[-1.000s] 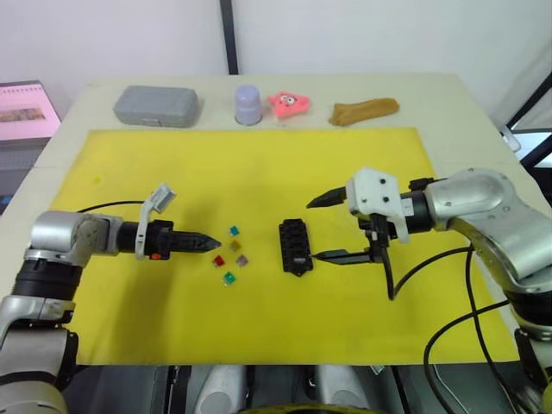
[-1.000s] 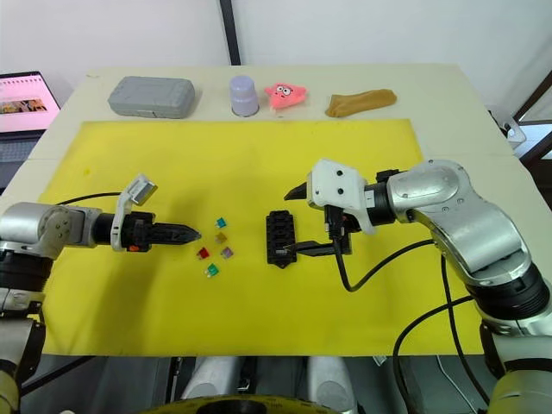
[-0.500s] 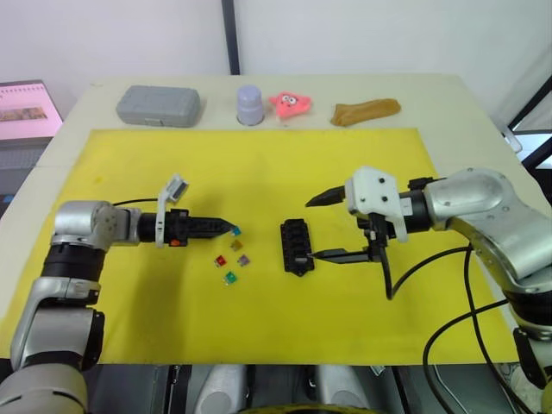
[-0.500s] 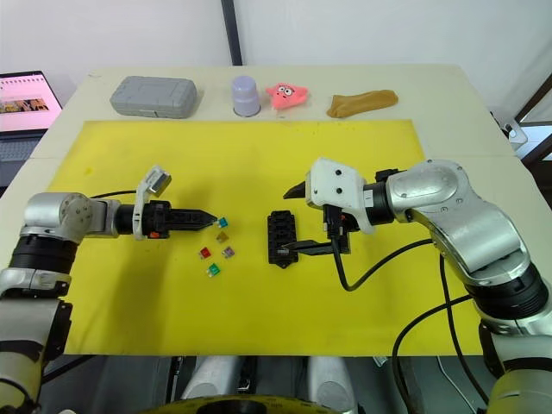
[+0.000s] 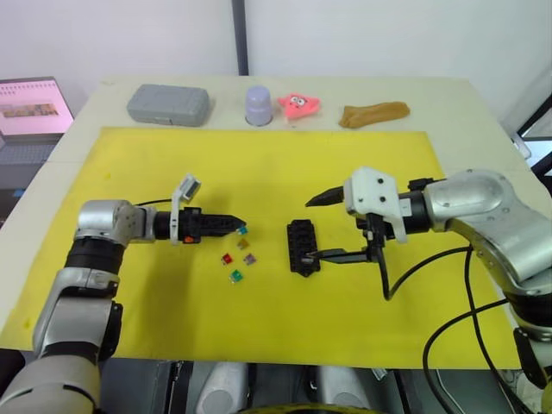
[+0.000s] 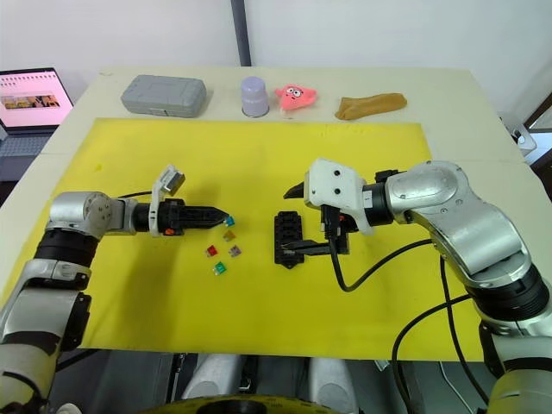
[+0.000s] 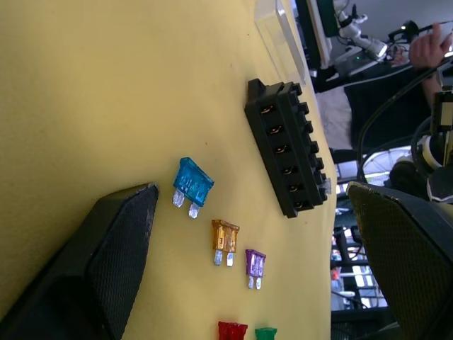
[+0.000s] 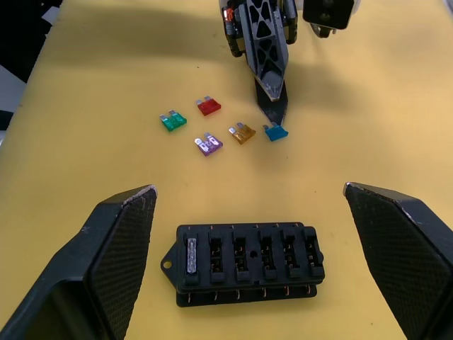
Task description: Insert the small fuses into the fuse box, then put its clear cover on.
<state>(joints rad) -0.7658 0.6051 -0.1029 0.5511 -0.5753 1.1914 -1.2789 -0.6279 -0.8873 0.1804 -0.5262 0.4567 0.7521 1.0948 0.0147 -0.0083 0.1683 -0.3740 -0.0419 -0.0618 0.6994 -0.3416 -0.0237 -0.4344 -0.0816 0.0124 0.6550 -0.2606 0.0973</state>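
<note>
Left claw (image 7: 241,234) open, empty, teal fuse (image 7: 192,181) between its fingers. Fuse box (image 5: 302,247) lay beyond fuse, long axis crosswise to left claw; right claw (image 8: 251,265) wide open, empty, straddling box.

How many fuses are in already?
One: a grey fuse sits in the black slotted fuse box. The left arm's open jaws straddle the teal fuse on the yellow mat. Yellow-brown, purple, red and green fuses lie loose; the clear plastic cover isn't on.
</note>
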